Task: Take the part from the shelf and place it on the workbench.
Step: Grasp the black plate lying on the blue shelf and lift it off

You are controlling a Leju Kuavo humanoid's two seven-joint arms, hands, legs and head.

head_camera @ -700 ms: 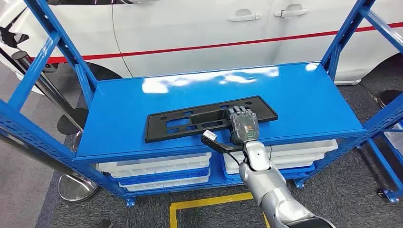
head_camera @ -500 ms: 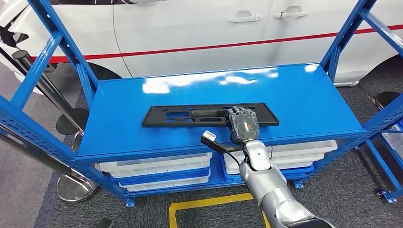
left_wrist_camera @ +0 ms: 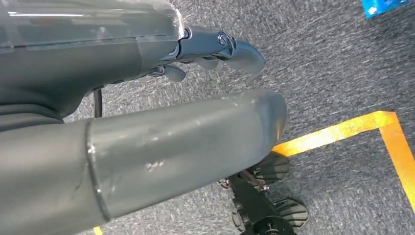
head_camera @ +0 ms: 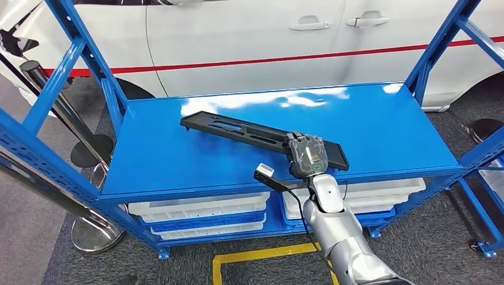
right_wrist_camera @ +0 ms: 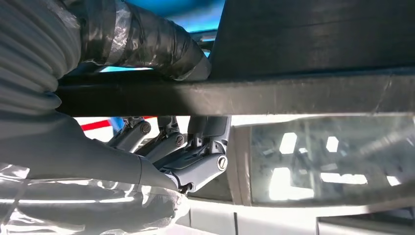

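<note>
Since the right robot hand (head_camera: 307, 155) grasps the long black part (head_camera: 249, 133) near one end, lifted tilted above the shelf (head_camera: 380, 124), its far end may sag, twist loose or clip the uprights.

My right hand (head_camera: 306, 155) grips black part (head_camera: 249, 133) above blue shelf top (head_camera: 386, 127). Bare shelf surface beyond and both sides of hand. Slanted blue posts (head_camera: 437, 41) flank shelf ends. White car (head_camera: 267, 35) close behind.
</note>
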